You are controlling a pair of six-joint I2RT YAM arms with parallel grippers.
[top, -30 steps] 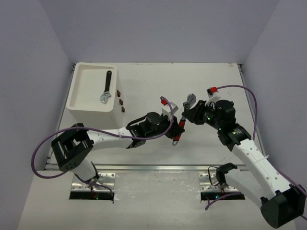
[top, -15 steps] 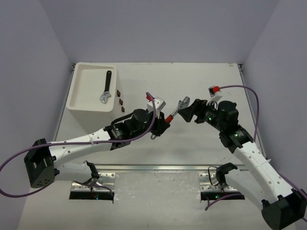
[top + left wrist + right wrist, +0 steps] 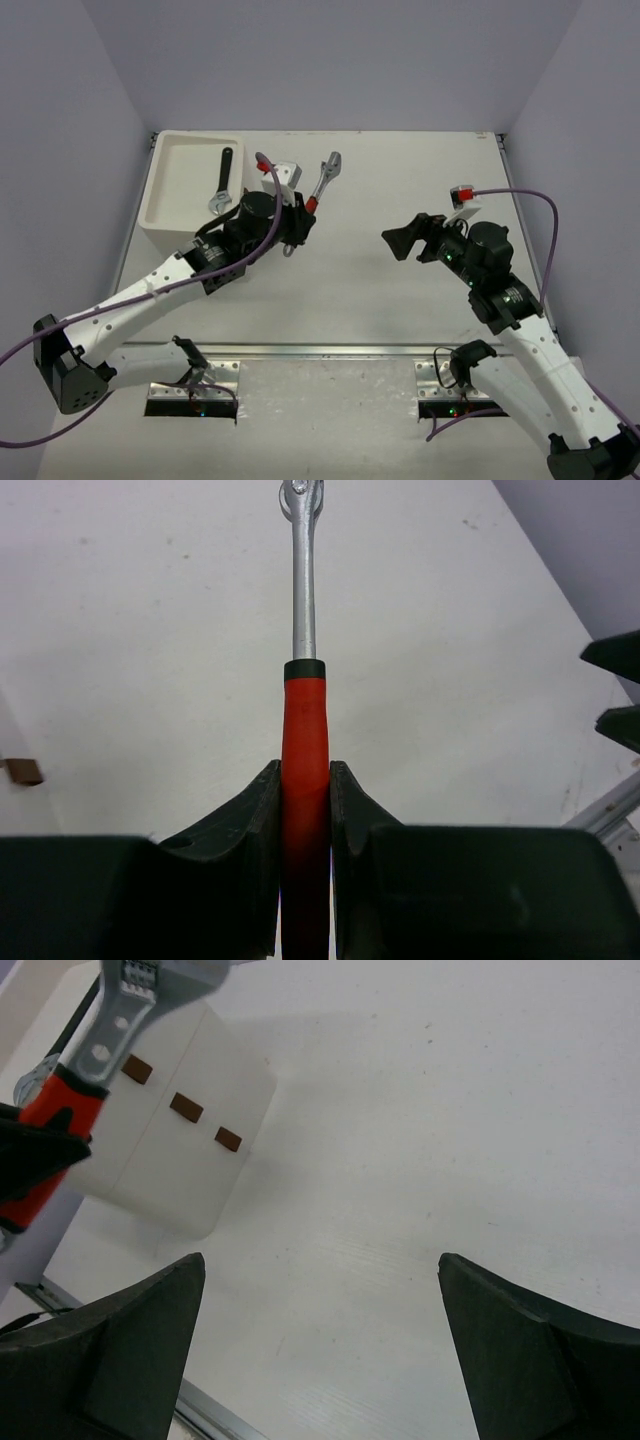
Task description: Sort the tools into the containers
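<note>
left jaws: pinching slim red-handled steel wrench | right jaws: spread wide

The box stands at the far-left corner of the bench, with a wrench lying in its top tray. Just to its right, the left tool holds an adjustable wrench, apparently clear of the bench. The right tool is well apart, further right.

L gripper holding red-handled wrench, blk wrench in white box tray top
</note>
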